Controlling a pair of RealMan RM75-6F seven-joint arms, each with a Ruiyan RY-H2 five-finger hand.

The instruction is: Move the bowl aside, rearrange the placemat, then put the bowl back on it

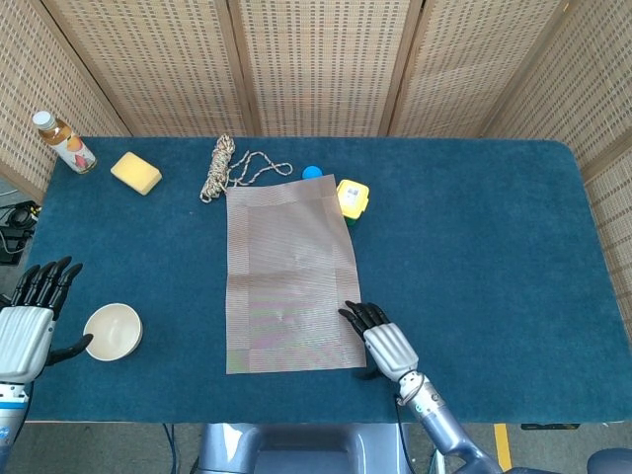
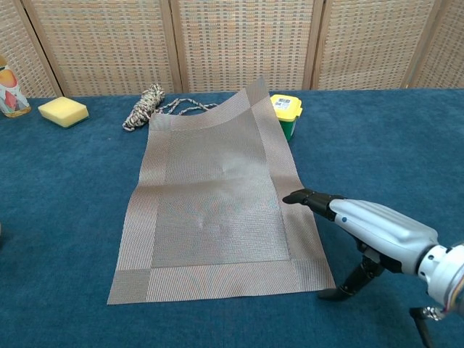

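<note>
Woven grey-brown rectangular placemat point(image 1: 291, 275) spread on the blue-covered worktop point(image 1: 474, 237), long axis running near to far, far right corner riding up against a small yellow-lidded green tub point(image 1: 353, 198). Right hand point(image 1: 380, 343) lying just over the mat's near right corner, dark fingertips point(image 2: 299, 196) reaching onto the right border strip, thumb propped down on the cloth beside the mat edge; fingers extended and close together, holding nothing. Small cream ceramic bowl point(image 1: 113, 331) already off the mat, sitting well to the left near the worktop's near edge, with the left hand point(image 1: 28, 331) just beside it, fingers spread, thumb pointing toward the bowl's rim, empty; contact with the bowl not clear. Probably mid-rearrangement: the right hand is the nearer one to the mat, the mat lying to its left and far side, so any slide or turn would start from that corner. Bowl's return falls naturally to the left hand.
</note>
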